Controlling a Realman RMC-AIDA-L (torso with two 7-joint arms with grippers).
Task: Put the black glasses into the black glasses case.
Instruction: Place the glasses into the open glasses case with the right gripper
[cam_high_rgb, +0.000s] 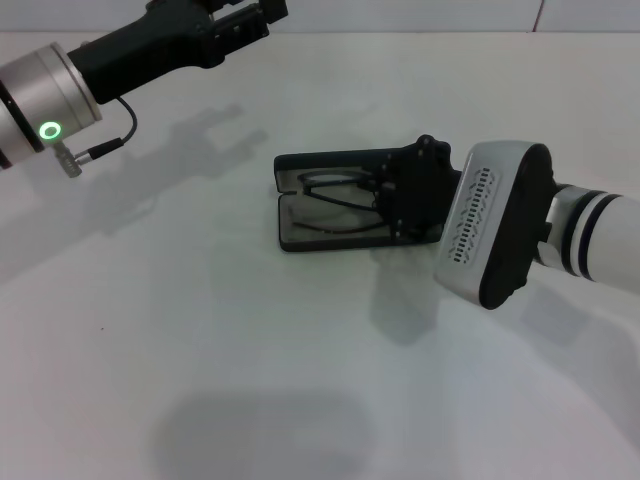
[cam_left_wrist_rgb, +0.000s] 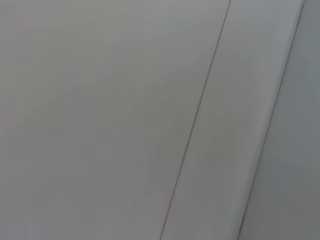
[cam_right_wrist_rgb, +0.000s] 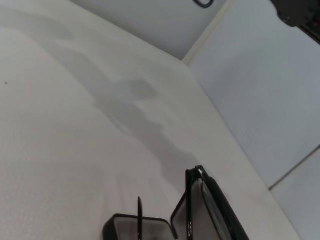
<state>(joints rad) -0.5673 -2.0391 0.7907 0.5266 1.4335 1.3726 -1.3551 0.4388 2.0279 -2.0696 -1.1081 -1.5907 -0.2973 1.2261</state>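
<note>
While the black glasses case lies open on the white table just right of centre in the head view, the black glasses are seen inside it, their thin frame lying across the grey lining of both halves.

Step in hand: the placing of the glasses is judged to be at its end, or very nearly so. The frame appears to rest in the case, though whether it is fully seated cannot be told.

Right gripper: entered from the right of the frame, with its black fingers set over the right end of the case, on or just beside the glasses. Whether the fingers are clenched on the frame or already released is not shown; it cannot be told. In the right wrist view only a raised edge of the case and a slim upright piece of the glasses are caught at the lower edge of the frame.

Left gripper: held high at the upper left of the head view, well apart from the case, idle. Its fingers cannot be made out.

Next move, as judged: the glasses are to be let go, the right arm is to be drawn clear, and the lid may then be closed.
</note>
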